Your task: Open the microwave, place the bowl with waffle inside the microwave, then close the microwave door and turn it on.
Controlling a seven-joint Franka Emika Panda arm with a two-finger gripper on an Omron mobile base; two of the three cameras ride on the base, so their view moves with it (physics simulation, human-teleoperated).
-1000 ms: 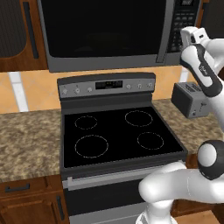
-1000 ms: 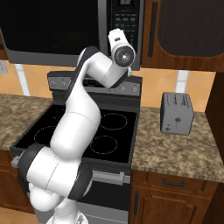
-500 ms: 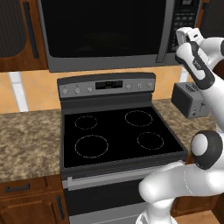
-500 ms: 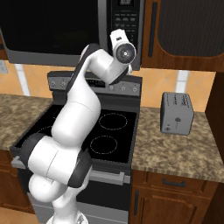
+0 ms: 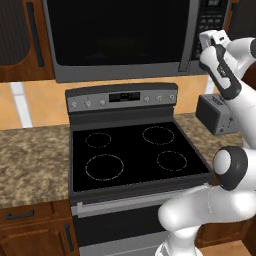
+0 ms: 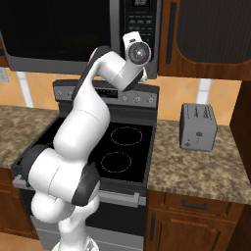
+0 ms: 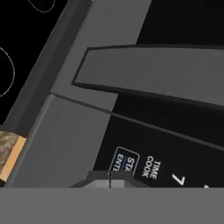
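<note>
The end effector (image 7: 110,180) is closed, its 2 dark fingertips pressed together with nothing between them, right up against the keypad panel (image 7: 175,148) of the microwave (image 5: 125,40). In the hand view the tips sit just below a button with partly hidden lettering (it reads "STA" over "ENT") (image 7: 126,160), with "TIME COOK" and a "7" printed just beside it. Whether the tips actually touch the panel cannot be told. Above the keypad in that view runs the long grey door handle (image 7: 153,74), and past it the dark glass of the microwave door (image 5: 117,32), which is shut flush with the frame.

In the left base view the end effector (image 5: 204,44) is at the lower part of the keypad, at the microwave's right end, with the white arm (image 5: 227,70) rising from below. In the right base view the wrist (image 6: 137,51) covers the same lower keypad area.

Below the microwave stands a black stove (image 5: 135,155) with 4 ringed burners and a grey control strip (image 5: 122,97). To its right, on the speckled stone worktop (image 6: 196,166), a grey toaster (image 6: 197,126) stands upright, near the wall. Brown wooden cabinets (image 6: 206,34) flank the microwave.
</note>
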